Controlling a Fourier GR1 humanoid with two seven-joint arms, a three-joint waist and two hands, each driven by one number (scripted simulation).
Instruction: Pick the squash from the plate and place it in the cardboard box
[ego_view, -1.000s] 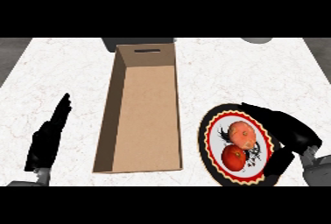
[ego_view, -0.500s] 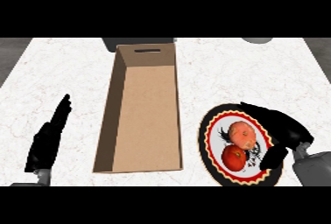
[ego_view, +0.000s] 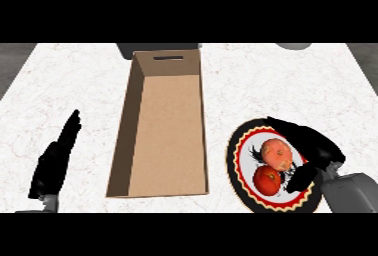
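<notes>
While the squash (ego_view: 276, 153) lies on the plate (ego_view: 247, 187), the right hand (ego_view: 310, 150) arches over the plate's right side, fingers curled beside the squash; whether they touch it cannot be told. One red round fruit (ego_view: 267, 181) lies just below the squash, touching it. One open cardboard box (ego_view: 159, 135) stands left of the plate. One left hand (ego_view: 53, 160) rests with straight fingers on the counter (ego_view: 266, 85), left of the box.
</notes>
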